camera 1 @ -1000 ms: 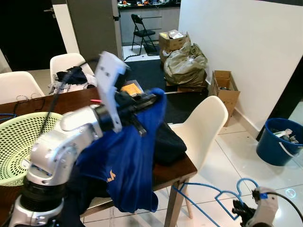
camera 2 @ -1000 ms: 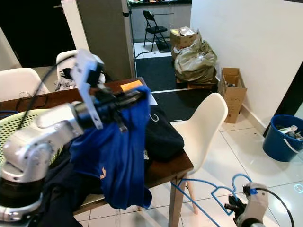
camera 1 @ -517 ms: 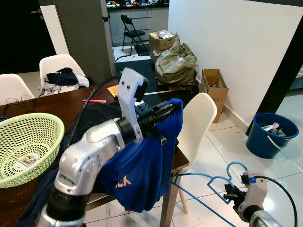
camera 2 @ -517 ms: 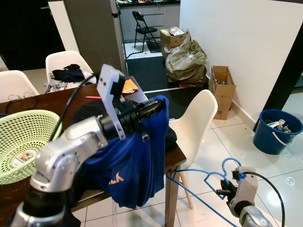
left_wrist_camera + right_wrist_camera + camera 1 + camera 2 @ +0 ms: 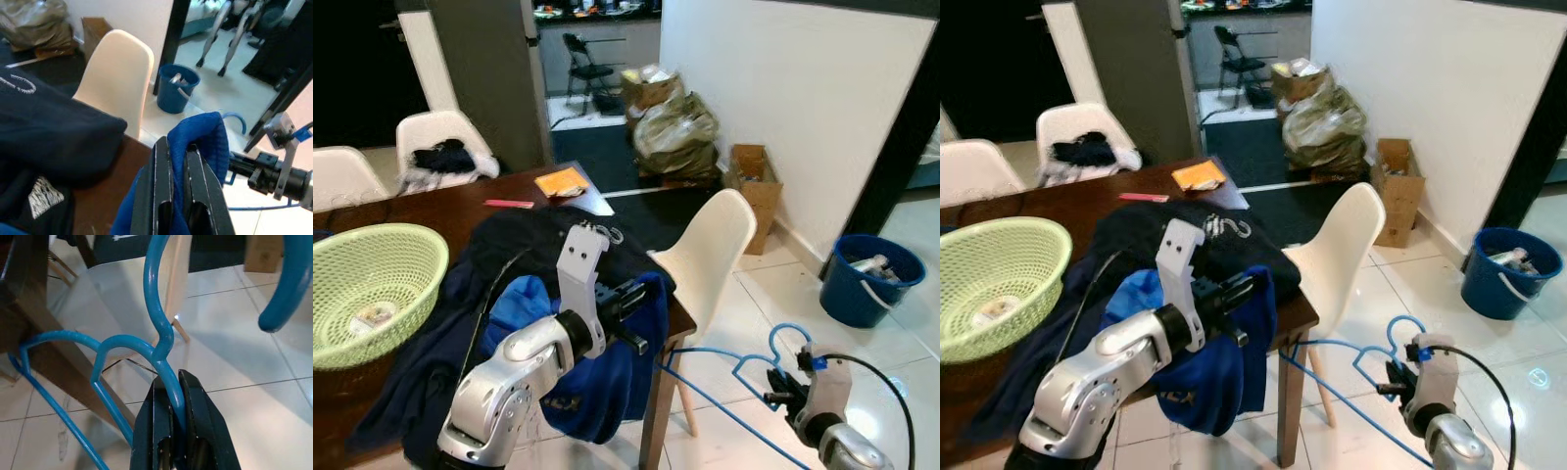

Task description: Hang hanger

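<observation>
The right gripper (image 5: 175,450) sits low at the lower right of the head views, its fingers pressed together on the shoulder of the blue plastic hanger (image 5: 1371,354) just below the neck; the hook curls up above the grip and the long bar slants up across the white floor tiles toward the leg of the dark wooden table (image 5: 1295,315). In the centre of the frame the left gripper (image 5: 177,205) is pinching a fold of the blue T-shirt (image 5: 607,382), the rest of which hangs over the table edge beside a black garment (image 5: 1224,245) and the white chair (image 5: 710,250).

No rail or hook to hang from can be made out here, so the step seems to be bringing hanger and shirt together. To do it well, I would lift the hanger clear of the table leg first, keep the hook upright, and aim one hanger arm into the shirt opening while the left grip holds the fabric taut. The grip near the neck looks narrow, so the hanger may swivel if moved fast
</observation>
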